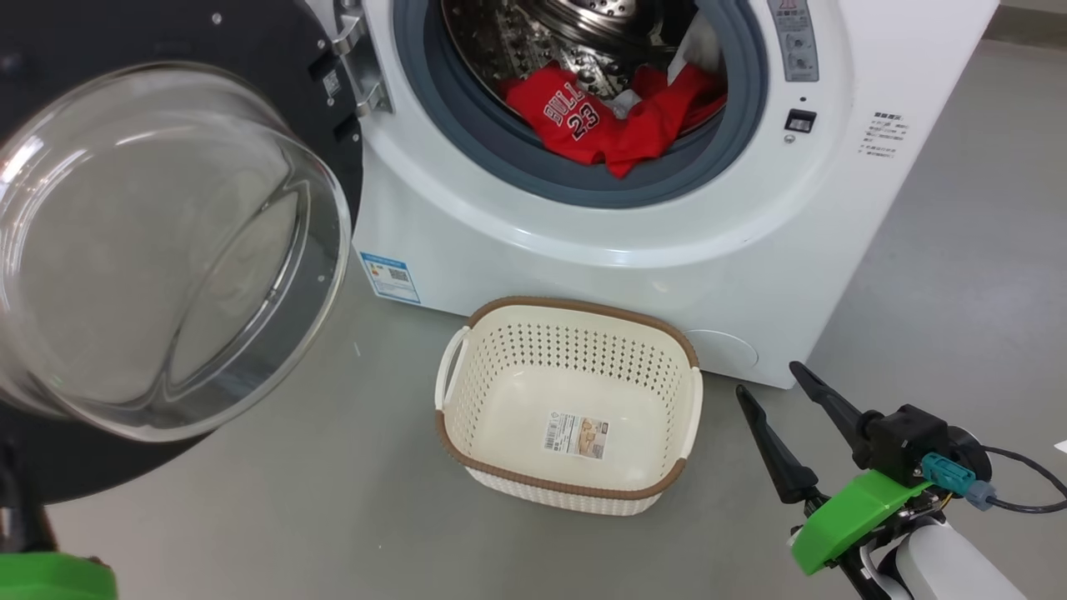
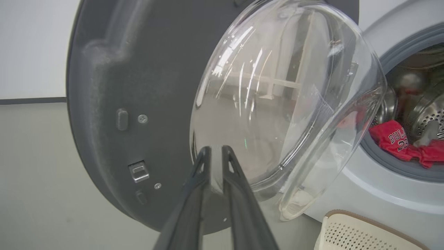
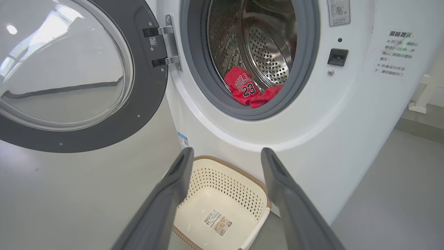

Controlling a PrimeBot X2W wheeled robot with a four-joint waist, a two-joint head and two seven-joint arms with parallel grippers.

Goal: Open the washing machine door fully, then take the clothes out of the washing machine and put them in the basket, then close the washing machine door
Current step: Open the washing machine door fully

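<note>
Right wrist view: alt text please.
White front-loading washing machine with its round black-rimmed glass door open and bright red clothes in the drum. An empty cream perforated basket sits below, seen between the fingers of the open right gripper.

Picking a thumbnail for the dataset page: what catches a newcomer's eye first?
The washing machine door stands open, its bulging glass bowl looming at the head view's left. Next, the clothes, bright red with a black 23, lie at the drum's mouth, above the basket, empty on the floor before the washing machine.

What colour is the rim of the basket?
Brown, with a woven look. The rim shows best in the head view.
</note>
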